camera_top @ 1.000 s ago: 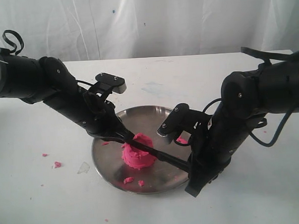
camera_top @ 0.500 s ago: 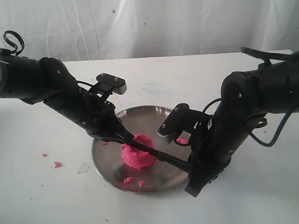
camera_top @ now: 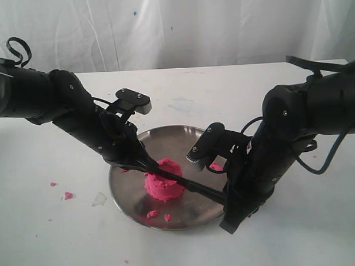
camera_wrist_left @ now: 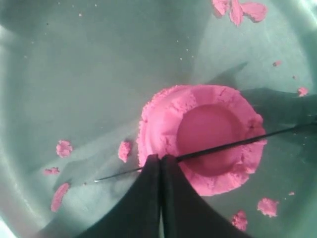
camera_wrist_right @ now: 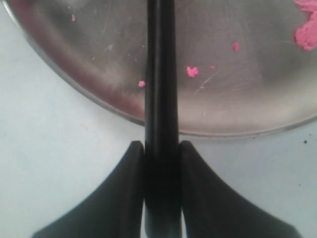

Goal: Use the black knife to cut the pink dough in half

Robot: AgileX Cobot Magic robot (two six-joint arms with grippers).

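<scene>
The pink dough [camera_top: 164, 182] is a cup-shaped mound with a dented top [camera_wrist_left: 203, 134], standing on the steel plate [camera_top: 172, 139]. The black knife [camera_top: 188, 184] lies across its top, and its thin blade [camera_wrist_left: 223, 147] crosses the dent with the tip past the mound. My left gripper [camera_top: 149, 164] is shut, its fingertips [camera_wrist_left: 160, 157] resting on the blade beside the dough. My right gripper [camera_top: 226, 197] is shut on the knife's handle [camera_wrist_right: 160, 74] at the plate's near right rim; in the right wrist view its fingers [camera_wrist_right: 133, 163] flank the handle.
Pink crumbs [camera_top: 152, 214] lie on the plate [camera_wrist_left: 74, 74], with a larger scrap [camera_top: 215, 166] at its right side. More crumbs [camera_top: 67, 195] and a pale scrap [camera_top: 99, 199] lie on the white table left of the plate. A white curtain hangs behind.
My left arm has shifted very slightly. The knife, the dough and the right arm stay where they were.
</scene>
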